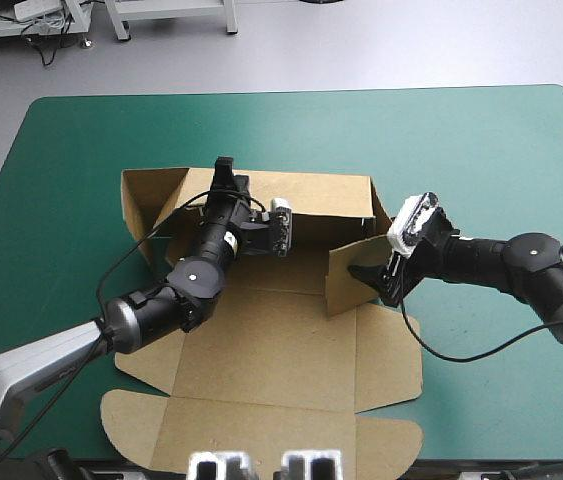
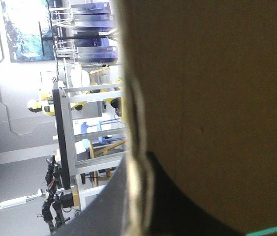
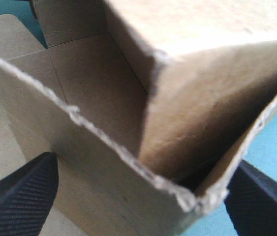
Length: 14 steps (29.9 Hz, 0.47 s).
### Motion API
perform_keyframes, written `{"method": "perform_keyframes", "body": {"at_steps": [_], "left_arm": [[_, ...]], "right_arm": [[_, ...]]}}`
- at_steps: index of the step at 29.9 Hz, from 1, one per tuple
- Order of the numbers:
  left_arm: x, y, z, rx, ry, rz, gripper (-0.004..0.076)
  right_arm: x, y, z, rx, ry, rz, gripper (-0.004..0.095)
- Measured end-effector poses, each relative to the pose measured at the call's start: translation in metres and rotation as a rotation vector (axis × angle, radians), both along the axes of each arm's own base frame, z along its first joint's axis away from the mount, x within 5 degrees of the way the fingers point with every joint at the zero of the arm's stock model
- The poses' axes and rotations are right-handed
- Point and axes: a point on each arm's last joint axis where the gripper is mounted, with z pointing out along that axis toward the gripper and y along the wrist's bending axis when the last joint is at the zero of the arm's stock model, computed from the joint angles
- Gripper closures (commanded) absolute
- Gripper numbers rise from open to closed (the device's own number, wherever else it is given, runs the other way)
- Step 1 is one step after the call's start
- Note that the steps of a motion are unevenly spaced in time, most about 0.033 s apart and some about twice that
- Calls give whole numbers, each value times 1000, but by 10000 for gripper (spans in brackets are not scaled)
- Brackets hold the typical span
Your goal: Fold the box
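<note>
1. Nearest the lens in the right wrist view are the right gripper's [image 3: 145,161] two black fingers [image 3: 20,196]. They stand wide apart and grip nothing.
2. Between those fingers sits a raised corner of the brown box [image 3: 99,83]. A rough-cut board edge runs across from one finger toward the other. Past the corner, on one side, a patch of the teal-green cover [image 3: 276,137] shows.
3. High view: the same right gripper [image 1: 376,275] is at the box's right side, against a side panel [image 1: 349,278] that stands raised off the table.
4. Left wrist view: brown board [image 2: 202,98] fills most of the frame, right up against the lens.
5. The left gripper's [image 2: 138,167] black fingers [image 2: 101,209] lie all but together, with the board's pale edge between them. We read this as clamped on the box wall. The view is dim and crowded, so we hold that as likely, not certain.
6. High view: the left gripper [image 1: 225,172] is at the top edge of the far wall [image 1: 311,195], toward that wall's left end. Its arm reaches in over the box's left side.
7. The box [image 1: 271,340] lies mid-table on the teal-green cover [image 1: 481,150], partly formed:
   - the far wall is up;
   - the right side panel is up;
   - a flap [image 1: 146,195] at the far left corner splays outward;
   - the lid [image 1: 261,430] lies flat toward the table's near edge, with rounded tabs at its corners.
8. The two grippers are well apart, one on the far wall and one at the right side.
</note>
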Motion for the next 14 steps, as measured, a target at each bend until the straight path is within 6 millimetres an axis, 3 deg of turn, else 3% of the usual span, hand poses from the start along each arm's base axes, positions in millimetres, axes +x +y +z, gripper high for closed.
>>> {"method": "perform_keyframes", "body": {"at_steps": [14], "left_arm": [[2, -15, 1, -25, 14, -4, 712]], "right_arm": [[10, 12, 0, 61, -10, -129, 185]]}}
